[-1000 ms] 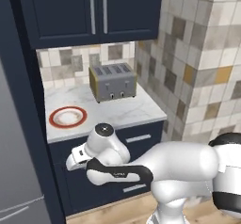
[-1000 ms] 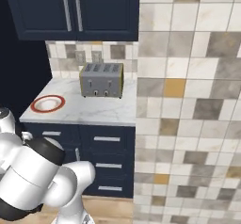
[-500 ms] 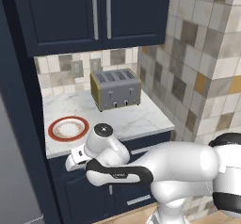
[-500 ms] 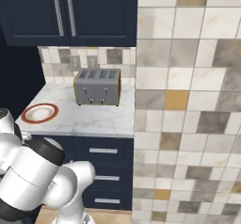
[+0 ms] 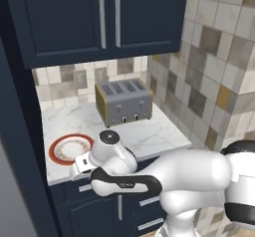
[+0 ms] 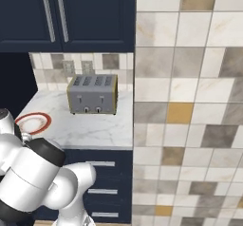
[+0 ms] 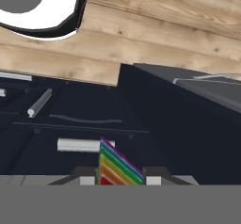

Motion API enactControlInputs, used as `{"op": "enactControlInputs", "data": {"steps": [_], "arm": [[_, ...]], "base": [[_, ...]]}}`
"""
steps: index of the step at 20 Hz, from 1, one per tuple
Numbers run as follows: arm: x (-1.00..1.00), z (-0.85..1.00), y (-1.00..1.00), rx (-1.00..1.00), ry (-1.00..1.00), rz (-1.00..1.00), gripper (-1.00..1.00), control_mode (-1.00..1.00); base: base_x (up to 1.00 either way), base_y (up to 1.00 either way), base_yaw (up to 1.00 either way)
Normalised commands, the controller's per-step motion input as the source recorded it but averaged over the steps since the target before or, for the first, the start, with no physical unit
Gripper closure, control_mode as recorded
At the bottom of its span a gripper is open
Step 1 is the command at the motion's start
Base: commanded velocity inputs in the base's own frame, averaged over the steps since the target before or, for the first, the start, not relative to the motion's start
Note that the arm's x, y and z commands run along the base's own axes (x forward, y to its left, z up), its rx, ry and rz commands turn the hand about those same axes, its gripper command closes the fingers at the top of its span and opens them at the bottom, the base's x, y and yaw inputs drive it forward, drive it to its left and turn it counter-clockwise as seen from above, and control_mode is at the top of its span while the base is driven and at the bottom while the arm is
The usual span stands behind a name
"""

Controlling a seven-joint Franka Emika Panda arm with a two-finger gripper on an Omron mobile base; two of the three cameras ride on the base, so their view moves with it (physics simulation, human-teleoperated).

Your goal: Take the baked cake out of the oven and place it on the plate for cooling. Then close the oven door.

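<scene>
- One rainbow-layered cake slice (image 7: 118,166) sits clamped between the tool's (image 7: 120,177) tips.
- The plate (image 5: 69,148) lies on the tabletop (image 5: 149,131), just beside the wrist, awaiting the cake.

The plate (image 5: 69,148) is white with a red rim and faint ornament in its middle, lying on a white surface (image 5: 149,131) veined with grey marble, beside a silver-grey toaster (image 5: 124,101) with yellowish side edges. The cabinets (image 5: 99,17) above and the drawers (image 6: 107,182) below are dark navy with silver bar handles, and the wall tiles (image 6: 190,101) form a patchwork of cream, grey, beige and ochre. In the hand view a cake slice (image 7: 117,167) shows stacked stripes of purple, blue, green, yellow, orange and red, above it dark navy fronts and a light brown wooden plank floor (image 7: 164,35).
</scene>
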Motion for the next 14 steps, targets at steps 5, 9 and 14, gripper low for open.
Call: {"op": "enactControlInputs", "data": {"steps": [5,9,14], "arm": [[0.00,0.00,0.00,0.00,0.00,0.00,1.00,1.00],[0.00,0.00,0.00,0.00,0.00,0.00,1.00,1.00],[0.00,0.00,0.00,0.00,0.00,0.00,1.00,1.00]], "base": [[0.10,0.04,-0.01],[0.00,0.00,0.00],[0.00,0.00,0.00]]}}
